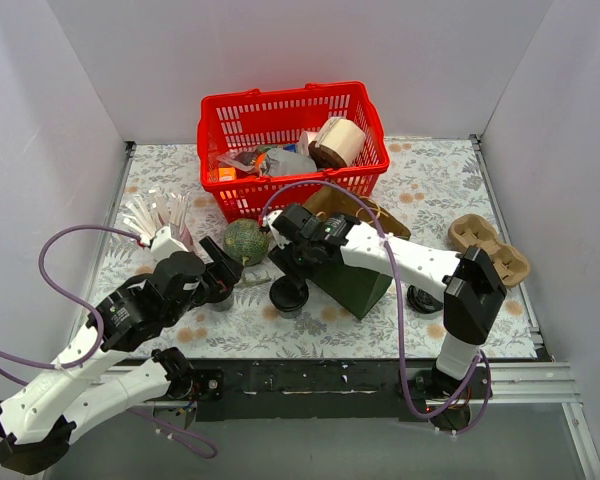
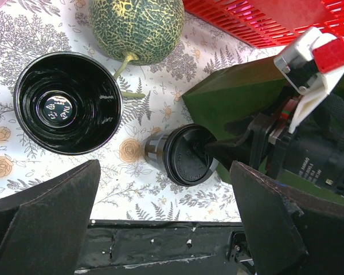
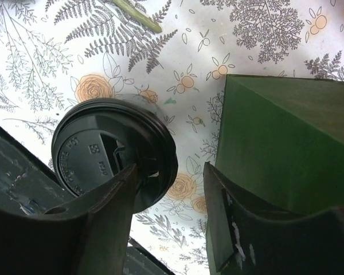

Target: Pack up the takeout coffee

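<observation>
Coffee is lidded, on the table just beside the green box, not packed yet. Right gripper is half-wide at the lid, nothing clamped. Left gripper hovers wide, empty. Grasp, lift and placing are all left.

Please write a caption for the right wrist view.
Open right hand close to the lidded black cup, beside a green box.

Tally: the table is holding two black cups, namely one lidded takeout coffee and one open cup, and is also carrying one melon, one green box, one red basket and one tan cup tray.
</observation>
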You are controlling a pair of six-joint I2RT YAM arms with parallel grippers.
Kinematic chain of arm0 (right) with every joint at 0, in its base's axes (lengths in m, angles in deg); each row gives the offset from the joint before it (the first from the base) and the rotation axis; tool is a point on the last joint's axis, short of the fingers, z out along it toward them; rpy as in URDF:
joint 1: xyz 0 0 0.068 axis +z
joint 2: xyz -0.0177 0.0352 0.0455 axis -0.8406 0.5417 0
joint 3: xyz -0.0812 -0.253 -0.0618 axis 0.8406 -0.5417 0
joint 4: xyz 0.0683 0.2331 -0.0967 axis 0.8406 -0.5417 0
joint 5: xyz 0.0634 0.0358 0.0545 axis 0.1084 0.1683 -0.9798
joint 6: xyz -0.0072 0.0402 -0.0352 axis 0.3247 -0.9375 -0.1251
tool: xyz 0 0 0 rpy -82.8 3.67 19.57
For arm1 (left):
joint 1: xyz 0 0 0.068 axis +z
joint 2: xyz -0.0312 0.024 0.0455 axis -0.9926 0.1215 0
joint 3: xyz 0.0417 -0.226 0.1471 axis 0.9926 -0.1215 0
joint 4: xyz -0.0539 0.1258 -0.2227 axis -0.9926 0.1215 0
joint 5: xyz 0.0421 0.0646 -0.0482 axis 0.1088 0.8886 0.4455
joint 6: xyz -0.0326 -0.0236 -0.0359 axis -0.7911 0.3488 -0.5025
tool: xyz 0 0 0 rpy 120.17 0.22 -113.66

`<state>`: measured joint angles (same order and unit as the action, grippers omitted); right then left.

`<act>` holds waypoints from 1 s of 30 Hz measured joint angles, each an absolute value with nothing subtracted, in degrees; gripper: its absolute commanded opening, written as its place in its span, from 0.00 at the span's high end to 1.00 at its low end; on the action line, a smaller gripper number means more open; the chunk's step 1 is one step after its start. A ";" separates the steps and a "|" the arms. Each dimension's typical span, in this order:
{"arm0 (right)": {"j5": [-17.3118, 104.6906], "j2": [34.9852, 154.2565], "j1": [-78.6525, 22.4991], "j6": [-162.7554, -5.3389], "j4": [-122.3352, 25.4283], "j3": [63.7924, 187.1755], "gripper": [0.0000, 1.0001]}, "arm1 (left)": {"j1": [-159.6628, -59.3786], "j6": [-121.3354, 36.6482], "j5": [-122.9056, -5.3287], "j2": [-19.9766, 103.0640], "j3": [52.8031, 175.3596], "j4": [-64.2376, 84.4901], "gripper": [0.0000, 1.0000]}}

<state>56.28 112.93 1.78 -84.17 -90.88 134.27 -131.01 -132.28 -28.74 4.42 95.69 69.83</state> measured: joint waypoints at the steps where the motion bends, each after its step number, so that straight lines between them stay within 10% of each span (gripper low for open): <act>1: 55.84 113.22 1.58 -84.15 -90.66 134.25 0.43 | -131.01 -132.17 -28.76 4.46 95.69 69.66 0.02; 30: 49.79 113.98 0.92 -86.12 -86.45 132.37 0.99 | -131.01 -131.51 -29.40 4.51 95.71 68.54 0.02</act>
<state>49.79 113.98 0.92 -86.12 -86.45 132.37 -131.01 -131.51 -29.40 4.51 95.71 68.54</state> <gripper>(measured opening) 0.228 0.981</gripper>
